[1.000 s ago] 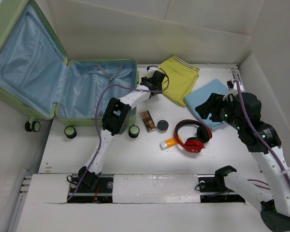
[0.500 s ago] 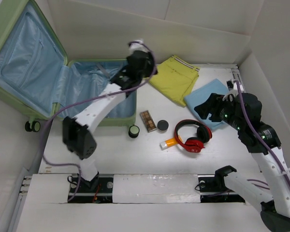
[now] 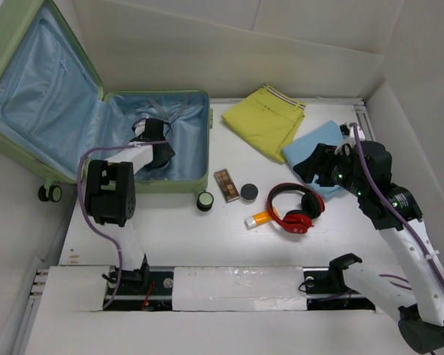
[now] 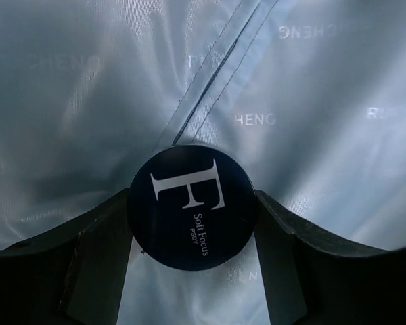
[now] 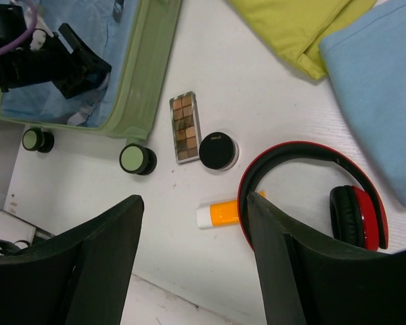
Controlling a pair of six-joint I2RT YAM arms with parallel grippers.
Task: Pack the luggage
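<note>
The luggage (image 3: 201, 140) lies open at the back left, pale green with a light blue lining (image 4: 88, 101), its lid leaning against the wall. My left gripper (image 3: 160, 154) is down inside its lower half. It is shut on a round dark compact (image 4: 193, 206) marked with a white F, held just above the lining. My right gripper (image 3: 318, 167) hovers open over the table's right side, above the red headphones (image 5: 355, 210) and the orange tube (image 5: 224, 213), with nothing between its fingers (image 5: 108, 257).
On the table right of the luggage lie an eyeshadow palette (image 3: 226, 184), a black round case (image 3: 249, 192), the orange tube (image 3: 257, 218) and the headphones (image 3: 296, 207). A folded yellow garment (image 3: 265, 118) and a blue cloth (image 3: 314, 146) lie behind. Luggage wheels (image 3: 205, 201) stick out in front.
My left arm swung from beside the yellow garment, up and leftward, then down into the luggage's lower half. The right arm shifted only slightly.
</note>
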